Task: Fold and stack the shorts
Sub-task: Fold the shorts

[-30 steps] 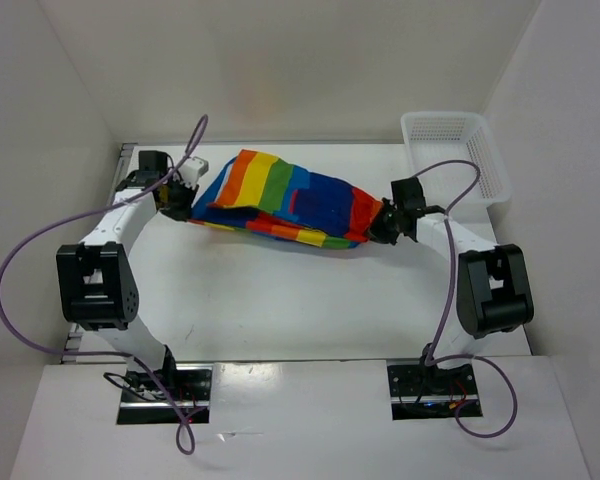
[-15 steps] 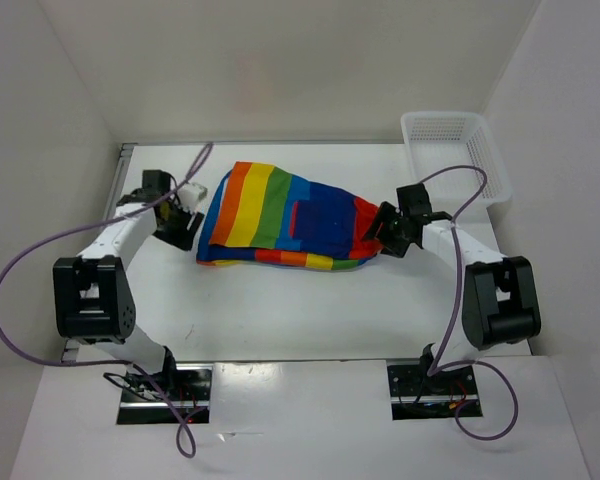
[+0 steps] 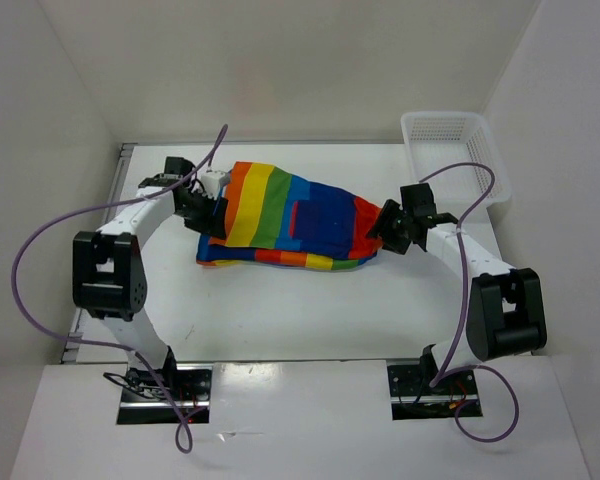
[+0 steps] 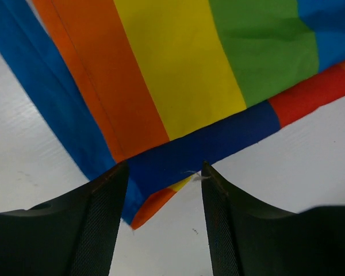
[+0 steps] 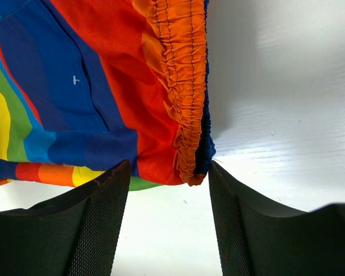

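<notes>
Top: shorts [image 3: 285, 215] flat on worktop [image 3: 280, 300], left of basket [image 3: 455, 150]; left tool [image 3: 204, 207] at their end far from basket, right tool [image 3: 382, 228] at near end.
Left wrist: tool spread over hem [image 4: 207, 138].
Right wrist: spread at waistband [image 5: 184, 86]; contact unclear.

White table [image 3: 280, 310]: striped shorts [image 3: 280, 215] centre; white mesh basket [image 3: 455, 150] far-right corner.

Bright, even light from overhead fills the white enclosure and nearly washes out the tabletop [image 3: 280, 310]; shadows are soft and short. In the right wrist view the shorts [image 5: 103, 86] cast a grey shadow to their right. The fabric's stitching is sharp, while the dark pincer fingers [image 5: 92, 230] look slightly soft.
</notes>
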Controlling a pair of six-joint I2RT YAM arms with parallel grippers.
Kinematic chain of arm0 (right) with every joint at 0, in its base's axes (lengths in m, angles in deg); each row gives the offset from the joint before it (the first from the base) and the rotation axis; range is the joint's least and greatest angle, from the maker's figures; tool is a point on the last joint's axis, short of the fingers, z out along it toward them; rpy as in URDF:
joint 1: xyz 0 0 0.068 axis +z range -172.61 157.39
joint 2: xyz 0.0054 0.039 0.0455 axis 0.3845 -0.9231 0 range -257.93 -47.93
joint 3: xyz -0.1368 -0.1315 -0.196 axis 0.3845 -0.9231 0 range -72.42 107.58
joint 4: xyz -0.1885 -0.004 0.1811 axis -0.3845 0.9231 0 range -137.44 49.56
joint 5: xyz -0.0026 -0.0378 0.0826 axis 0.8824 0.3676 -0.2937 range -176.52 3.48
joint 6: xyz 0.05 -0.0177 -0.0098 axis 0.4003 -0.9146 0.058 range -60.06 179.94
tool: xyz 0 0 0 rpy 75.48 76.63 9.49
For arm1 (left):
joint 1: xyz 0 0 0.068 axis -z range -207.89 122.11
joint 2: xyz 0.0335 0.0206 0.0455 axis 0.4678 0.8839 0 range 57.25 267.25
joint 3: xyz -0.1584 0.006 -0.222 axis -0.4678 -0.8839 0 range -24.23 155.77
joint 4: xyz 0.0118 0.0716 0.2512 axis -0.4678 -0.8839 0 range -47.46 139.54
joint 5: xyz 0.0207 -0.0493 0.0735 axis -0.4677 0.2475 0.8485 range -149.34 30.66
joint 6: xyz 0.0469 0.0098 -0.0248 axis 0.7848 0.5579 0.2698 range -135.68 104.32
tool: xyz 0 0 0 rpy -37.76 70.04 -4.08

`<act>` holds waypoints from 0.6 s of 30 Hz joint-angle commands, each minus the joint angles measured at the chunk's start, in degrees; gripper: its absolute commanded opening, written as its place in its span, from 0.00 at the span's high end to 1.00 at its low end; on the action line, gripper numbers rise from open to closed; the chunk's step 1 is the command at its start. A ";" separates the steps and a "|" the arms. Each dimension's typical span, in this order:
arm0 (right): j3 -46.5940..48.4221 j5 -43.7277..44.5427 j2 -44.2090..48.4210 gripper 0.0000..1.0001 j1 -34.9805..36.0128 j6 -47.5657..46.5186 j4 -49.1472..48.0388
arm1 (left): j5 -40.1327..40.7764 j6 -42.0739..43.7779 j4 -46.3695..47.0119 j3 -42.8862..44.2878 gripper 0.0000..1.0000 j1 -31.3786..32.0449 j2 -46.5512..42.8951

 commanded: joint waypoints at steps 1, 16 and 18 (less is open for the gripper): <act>-0.22 0.39 1.04 0.38 -0.29 0.09 -0.22 | -3.51 -4.07 -0.51 1.48 0.39 -0.75 3.30; -1.36 0.92 1.66 0.40 -0.29 0.09 -0.22 | 4.39 -10.93 -2.80 5.35 0.39 -1.36 12.45; -1.36 0.92 1.66 0.40 -0.29 0.09 -0.22 | 5.10 -10.93 -2.80 5.88 0.38 -1.36 11.66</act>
